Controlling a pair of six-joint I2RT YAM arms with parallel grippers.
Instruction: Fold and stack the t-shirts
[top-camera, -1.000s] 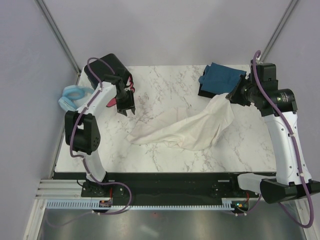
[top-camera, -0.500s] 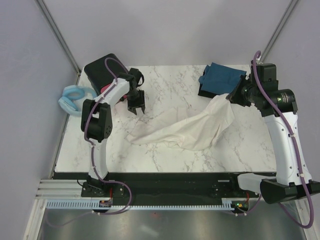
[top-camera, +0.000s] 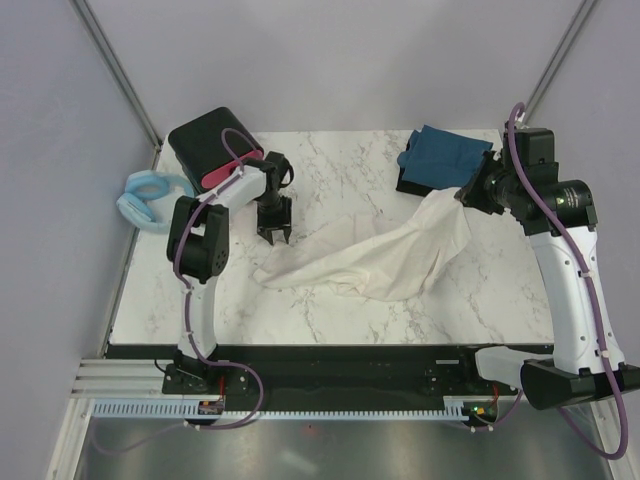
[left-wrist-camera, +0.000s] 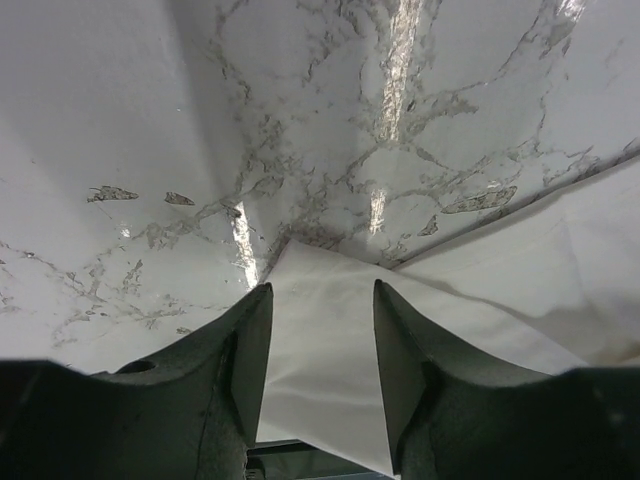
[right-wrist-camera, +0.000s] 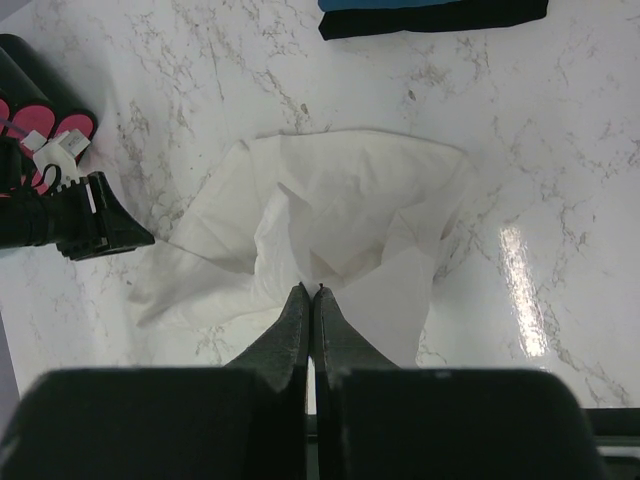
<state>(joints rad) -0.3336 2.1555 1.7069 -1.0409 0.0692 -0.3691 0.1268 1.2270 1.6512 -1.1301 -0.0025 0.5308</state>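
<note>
1. While the right gripper (top-camera: 466, 192) sits at the upper right of the overhead view, its two fingers are pressed flat together on a pinch of the cream-white t-shirt (top-camera: 380, 262). Its wrist view shows no gap between them.
2. From that pinch the cloth slopes down and trails leftward. It lies rumpled across the middle of the marble table (top-camera: 330, 310), with its narrow end toward the left centre of the frame.
3. The left gripper (top-camera: 275, 236) points down at the left centre of the overhead view, just above that narrow end in the frame. Its jaws stand well apart and hold nothing.
4. In the left wrist view, a pale corner of the cream-white t-shirt shows in the gap between the two dark fingers (left-wrist-camera: 250, 340), at the bottom centre of the frame. Whether the tips touch cloth or marble I cannot tell.
5. The dark teal-blue t-shirt (top-camera: 447, 155) lies folded at the top right of the table, just above the right gripper in the frame.
6. A black box (top-camera: 208, 140) with pink showing on its near side stands at the table's upper left corner. A pale blue padded ring (top-camera: 148, 195) lies at the table's left edge.
</note>
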